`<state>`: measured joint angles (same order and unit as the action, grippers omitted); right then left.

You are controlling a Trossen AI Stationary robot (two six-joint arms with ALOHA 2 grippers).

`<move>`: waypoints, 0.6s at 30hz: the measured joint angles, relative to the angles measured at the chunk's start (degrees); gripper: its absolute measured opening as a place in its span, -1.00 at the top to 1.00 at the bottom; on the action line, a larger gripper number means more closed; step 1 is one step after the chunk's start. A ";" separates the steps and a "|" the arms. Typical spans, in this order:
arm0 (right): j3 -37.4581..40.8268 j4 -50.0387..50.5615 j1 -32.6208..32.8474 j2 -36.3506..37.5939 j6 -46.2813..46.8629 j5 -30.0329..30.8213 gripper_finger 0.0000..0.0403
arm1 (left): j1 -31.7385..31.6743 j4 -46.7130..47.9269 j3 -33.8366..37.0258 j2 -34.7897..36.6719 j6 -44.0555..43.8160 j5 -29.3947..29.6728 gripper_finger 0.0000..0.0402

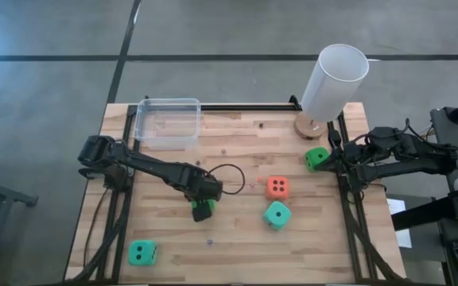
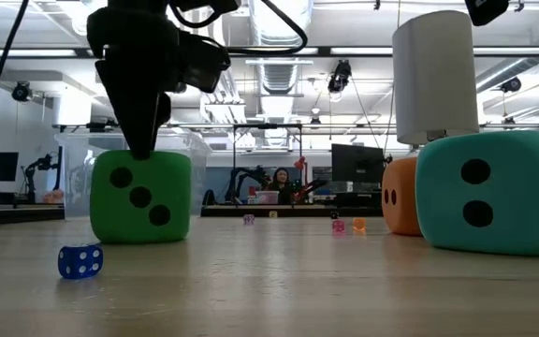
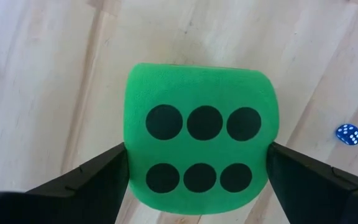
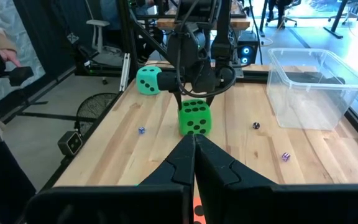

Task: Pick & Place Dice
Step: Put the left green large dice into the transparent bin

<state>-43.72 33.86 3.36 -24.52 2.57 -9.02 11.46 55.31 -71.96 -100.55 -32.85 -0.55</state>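
A pale wooden table (image 1: 237,238) carries the work, with an open workshop beyond it. Toward the near edge, left of centre, a green die (image 1: 203,209) stands on the wood with the left gripper (image 1: 204,208) lowered over it, one finger (image 3: 92,183) on each flank, jaws wide and apparently just meeting the foam; a firm hold cannot be confirmed. The closing is judged best finished squarely before any lift. A clear tub (image 1: 168,121) waits at the far-left corner. The right gripper (image 1: 339,161), pinched shut and empty, is parked by the right edge.
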 joint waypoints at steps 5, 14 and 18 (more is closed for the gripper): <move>0.00 -0.01 -0.04 0.00 0.00 0.00 0.96 | -0.19 0.43 0.04 1.08 -2.12 0.94 -0.73; 0.00 0.00 -0.04 0.00 0.00 0.00 0.96 | -0.58 0.65 0.04 2.75 -5.35 0.48 -0.71; 0.00 0.00 -0.04 0.00 0.00 0.00 0.96 | -1.31 1.25 0.04 5.08 -7.67 0.52 -0.72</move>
<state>-43.72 33.86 3.32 -24.52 2.57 -9.02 10.15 56.56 -71.92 -95.47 -40.52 -0.04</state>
